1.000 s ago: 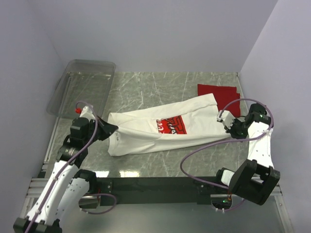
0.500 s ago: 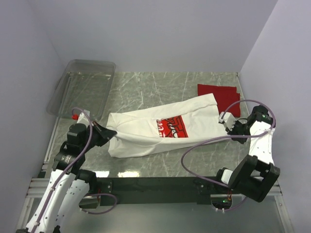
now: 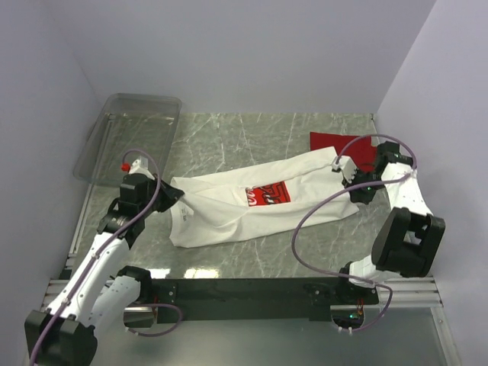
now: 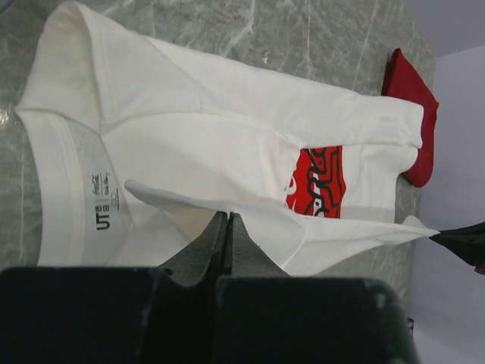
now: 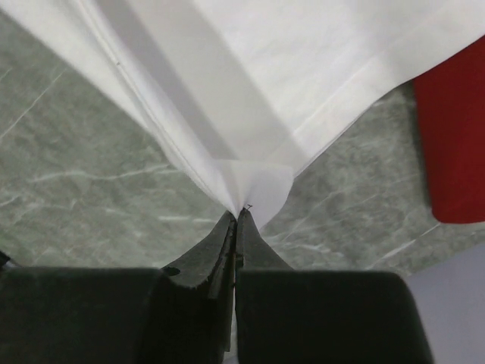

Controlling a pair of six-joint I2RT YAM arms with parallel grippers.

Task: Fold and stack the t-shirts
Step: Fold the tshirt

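White t-shirt (image 4: 227,129), neck label (image 4: 104,203): left-wrist and, faintly, top external

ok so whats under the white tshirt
Mostly the marble table. At its hem end the white t-shirt appears to overlap the folded red t-shirt; how much red lies beneath is covered.
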